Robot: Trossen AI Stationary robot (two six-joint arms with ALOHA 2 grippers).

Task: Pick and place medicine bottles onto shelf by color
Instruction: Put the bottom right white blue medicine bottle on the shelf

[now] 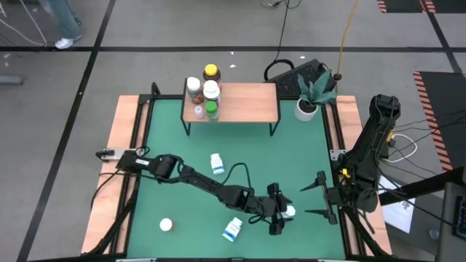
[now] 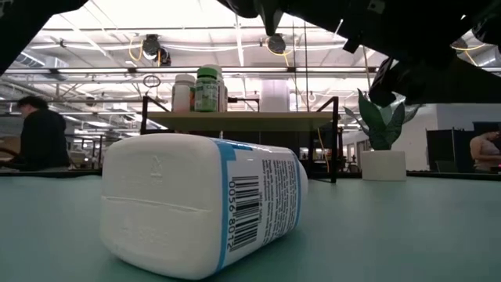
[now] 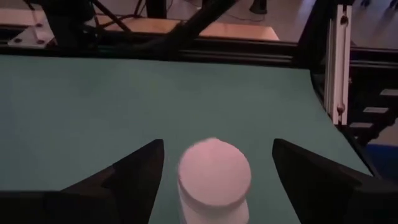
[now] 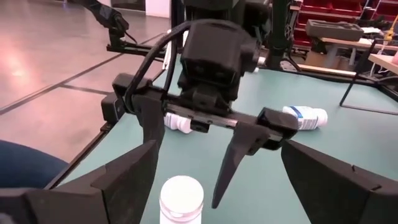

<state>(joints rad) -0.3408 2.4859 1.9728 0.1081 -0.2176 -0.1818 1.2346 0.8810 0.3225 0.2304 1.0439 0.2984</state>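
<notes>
Matt green mat [image 1: 189, 182], light wood shelf [image 1: 247, 102] w/ black metal legs, white plastic bottle [image 2: 200, 204].

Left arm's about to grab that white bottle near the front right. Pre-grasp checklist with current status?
1. White bottle sits between the left tool's fingers: ok.
2. Bottle upright, cap up: ok.
3. Fingers touching the bottle: not ok, a gap shows on both sides.
4. Right tool apart from the bottle, open, near the table's right edge: ok.
5. Free space on the shelf: ok, right part is bare.
6. Other bottles away from the grasp, nearest is the lying blue-labelled bottle: ok.
</notes>
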